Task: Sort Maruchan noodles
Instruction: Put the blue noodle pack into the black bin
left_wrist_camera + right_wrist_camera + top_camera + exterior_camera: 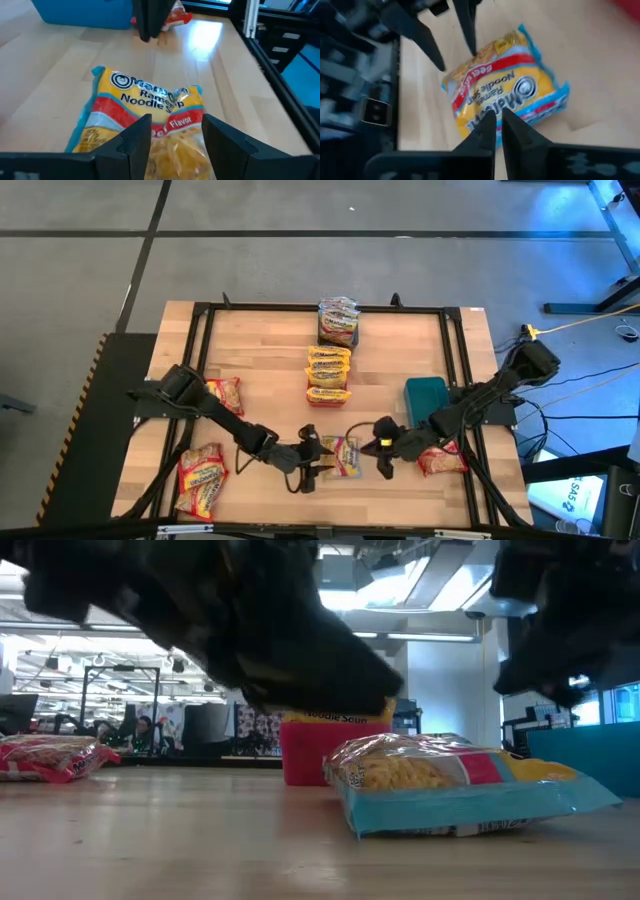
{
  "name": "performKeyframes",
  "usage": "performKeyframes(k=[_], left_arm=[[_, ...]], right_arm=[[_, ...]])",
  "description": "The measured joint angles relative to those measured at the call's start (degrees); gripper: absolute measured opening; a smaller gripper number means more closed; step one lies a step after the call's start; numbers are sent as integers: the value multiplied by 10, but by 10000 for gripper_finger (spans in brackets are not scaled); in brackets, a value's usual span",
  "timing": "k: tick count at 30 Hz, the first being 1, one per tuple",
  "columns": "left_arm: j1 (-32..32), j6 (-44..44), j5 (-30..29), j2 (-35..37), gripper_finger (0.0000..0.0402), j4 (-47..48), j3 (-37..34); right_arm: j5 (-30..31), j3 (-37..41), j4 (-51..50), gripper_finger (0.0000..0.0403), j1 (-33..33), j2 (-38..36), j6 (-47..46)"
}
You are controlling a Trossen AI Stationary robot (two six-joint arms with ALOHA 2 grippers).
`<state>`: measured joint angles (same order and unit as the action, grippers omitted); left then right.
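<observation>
One Maruchan packet (343,457), yellow with a red band and blue edges, lies flat on the table near the front edge; it also shows in the low view (450,785). My left gripper (172,125) is open. It hovers just above the packet's left end (145,105), one finger on each side, touching nothing. My right gripper (495,117) is shut and hangs just off the packet's right side (520,95), also clear of it. Both grippers show in the high view, left (322,460) and right (385,465).
Further packets lie at the table's left (225,393), front left (200,478) and front right (440,460). Stacks of packets fill a bin at the far edge (338,320) and the red bin (305,755) at mid-table. A teal bin (427,395) stands to the right.
</observation>
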<state>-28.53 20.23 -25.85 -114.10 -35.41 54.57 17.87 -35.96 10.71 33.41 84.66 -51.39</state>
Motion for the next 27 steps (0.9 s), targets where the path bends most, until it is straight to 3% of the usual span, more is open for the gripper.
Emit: performKeyframes(k=[5, 13, 17, 21, 27], left_arm=[[8, 10, 16, -26, 169, 12, 7], [6, 26, 9, -26, 170, 44, 8], [6, 26, 9, -26, 169, 46, 8], [5, 26, 10, -26, 169, 47, 8], [5, 26, 9, -26, 169, 47, 7]], right_arm=[[-19, 49, 93, 53, 0, 21, -82], [-35, 41, 108, 250, -2, 67, -149], [-24, 36, 112, 325, -8, 94, -162], [-36, 35, 138, 366, -27, 115, -162], [-49, 35, 209, 378, -42, 154, -163]])
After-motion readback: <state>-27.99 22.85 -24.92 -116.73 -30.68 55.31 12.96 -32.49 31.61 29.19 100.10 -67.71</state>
